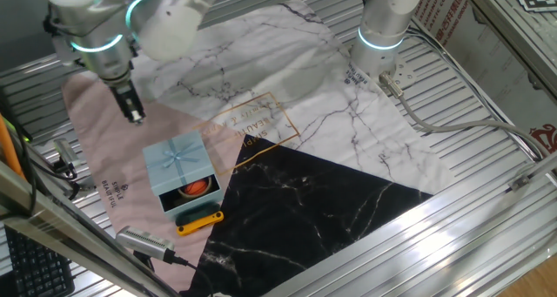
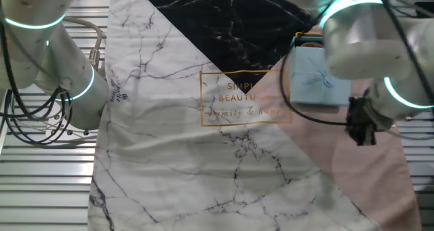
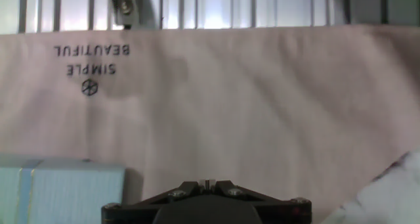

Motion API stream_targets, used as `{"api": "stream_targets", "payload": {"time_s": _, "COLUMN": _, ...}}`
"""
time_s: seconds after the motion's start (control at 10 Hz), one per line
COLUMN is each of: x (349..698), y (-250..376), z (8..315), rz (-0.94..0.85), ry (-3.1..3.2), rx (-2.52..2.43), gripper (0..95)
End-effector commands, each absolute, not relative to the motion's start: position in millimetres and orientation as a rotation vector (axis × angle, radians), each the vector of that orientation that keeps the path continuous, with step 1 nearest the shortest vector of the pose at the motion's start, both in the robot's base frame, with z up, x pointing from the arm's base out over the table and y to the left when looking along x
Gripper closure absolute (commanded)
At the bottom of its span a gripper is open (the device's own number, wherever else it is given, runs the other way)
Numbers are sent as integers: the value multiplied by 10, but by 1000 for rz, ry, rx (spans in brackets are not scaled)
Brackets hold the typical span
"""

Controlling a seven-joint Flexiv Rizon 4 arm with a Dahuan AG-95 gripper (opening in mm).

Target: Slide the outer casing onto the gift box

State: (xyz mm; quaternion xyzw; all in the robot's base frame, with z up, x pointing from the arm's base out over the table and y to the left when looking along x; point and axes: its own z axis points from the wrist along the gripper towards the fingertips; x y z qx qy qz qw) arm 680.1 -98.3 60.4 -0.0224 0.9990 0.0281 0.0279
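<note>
Closest to you, the yellow bar (image 1: pixel 199 221) lies before the gift box (image 1: pixel 195 191), casing (image 1: pixel 178 164) partly on it — your gripper (image 1: pixel 135 114) hovers beside; fingers closed and empty.

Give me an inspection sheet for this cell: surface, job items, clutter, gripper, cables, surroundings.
Surface: marble-print mat in pink, white and black panels, on a slatted metal table.
Job items: outer casing with bow sits over the gift box; the tray end with a red-orange item pokes out.
Clutter: yellow-and-black bar beside the tray end.
Gripper: gripper hangs above the pink panel, clear of the casing; jaws closed and empty.
Cables: grey cable across the slats.
Surroundings: second arm base; keyboard at the edge.
</note>
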Motion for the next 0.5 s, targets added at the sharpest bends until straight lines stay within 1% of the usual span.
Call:
{"api": "stream_targets", "payload": {"time_s": 0.1, "x": 6737, "y": -981, "z": 548, "rz": 96, "ry": 3086, "rx": -67, "gripper": 950}}
{"api": "stream_targets", "payload": {"time_s": 0.3, "x": 6586, "y": -875, "z": 439, "rz": 106, "ry": 3082, "rx": -41, "gripper": 950}}
{"api": "stream_targets", "payload": {"time_s": 0.5, "x": 6525, "y": -787, "z": 379, "rz": 111, "ry": 3077, "rx": -26, "gripper": 950}}
